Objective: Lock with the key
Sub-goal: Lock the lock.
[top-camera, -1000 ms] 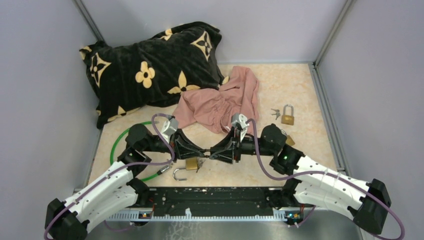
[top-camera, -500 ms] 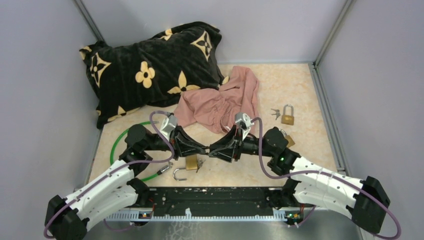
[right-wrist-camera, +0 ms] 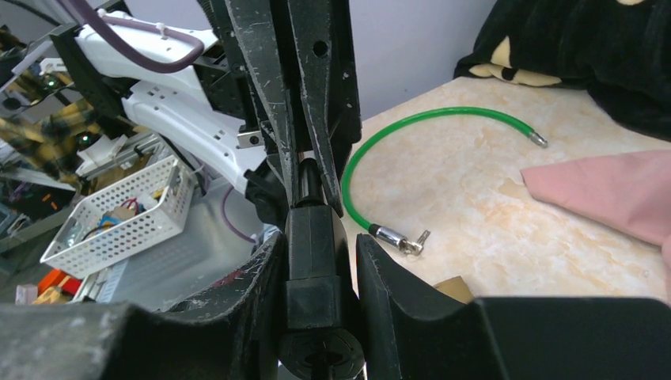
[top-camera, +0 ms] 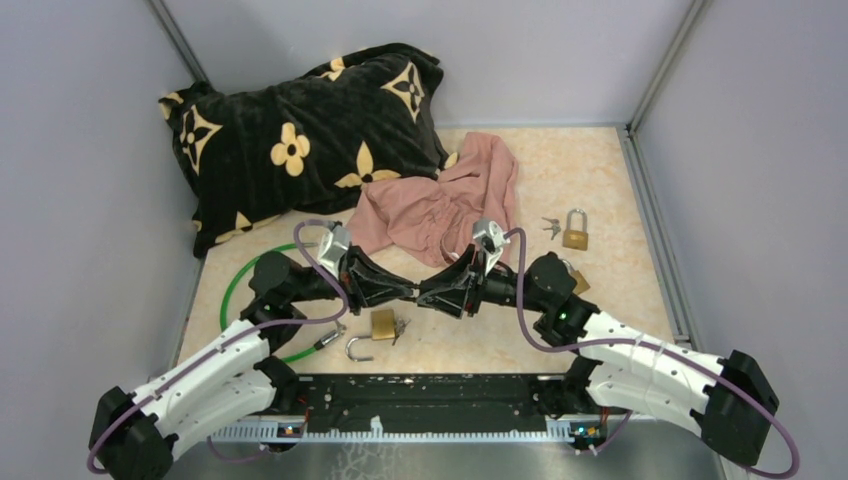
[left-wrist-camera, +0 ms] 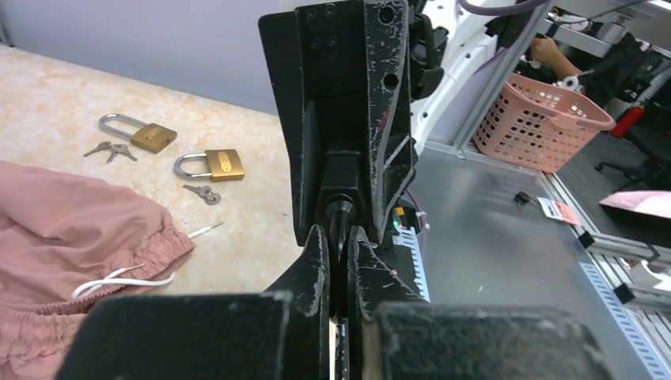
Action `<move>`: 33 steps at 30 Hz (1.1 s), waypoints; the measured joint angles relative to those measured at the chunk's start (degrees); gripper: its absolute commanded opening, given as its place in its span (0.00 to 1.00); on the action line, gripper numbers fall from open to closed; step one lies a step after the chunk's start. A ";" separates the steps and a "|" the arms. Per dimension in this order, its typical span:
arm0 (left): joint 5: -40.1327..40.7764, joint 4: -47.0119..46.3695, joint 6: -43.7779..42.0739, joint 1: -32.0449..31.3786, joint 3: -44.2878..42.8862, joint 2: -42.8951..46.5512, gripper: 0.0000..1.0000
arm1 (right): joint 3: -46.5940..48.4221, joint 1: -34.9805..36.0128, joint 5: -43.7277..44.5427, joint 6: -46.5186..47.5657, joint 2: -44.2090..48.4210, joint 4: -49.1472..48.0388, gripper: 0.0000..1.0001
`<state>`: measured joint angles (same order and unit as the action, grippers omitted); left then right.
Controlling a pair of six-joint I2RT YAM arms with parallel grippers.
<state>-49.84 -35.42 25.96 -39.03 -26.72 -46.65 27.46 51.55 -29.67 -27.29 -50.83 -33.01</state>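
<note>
My left gripper point(top-camera: 407, 291) and right gripper point(top-camera: 425, 293) meet tip to tip above the table's near middle. In the left wrist view the left gripper point(left-wrist-camera: 339, 234) is shut on a thin black key point(left-wrist-camera: 339, 218) that points into the right gripper. In the right wrist view the right gripper point(right-wrist-camera: 317, 237) is shut on a black block-shaped lock body point(right-wrist-camera: 312, 265) with a round end. A brass padlock point(top-camera: 382, 322) lies on the table below them, with small keys point(top-camera: 401, 327) beside it and its own silver shackle point(top-camera: 358, 349) swung open toward the near edge.
A green cable point(top-camera: 236, 288) loops at the left, its silver end point(right-wrist-camera: 398, 238) near the grippers. A pink cloth point(top-camera: 440, 205) and a black flowered pillow point(top-camera: 300, 135) lie behind. Two more brass padlocks point(left-wrist-camera: 138, 133) point(left-wrist-camera: 210, 165) with keys point(top-camera: 550, 226) lie at the right.
Both grippers, still joined at the tips, have moved together a little up and away from the near edge, off the brass padlock.
</note>
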 measured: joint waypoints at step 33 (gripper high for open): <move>17.42 -14.01 2.12 -4.28 3.52 -5.14 0.00 | 7.63 -4.90 0.28 2.56 -2.43 10.25 0.00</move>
<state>-32.42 -49.43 28.08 -43.31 -23.20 -51.79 35.09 46.65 -29.39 -24.73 -53.25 -22.76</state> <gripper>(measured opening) 0.049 0.344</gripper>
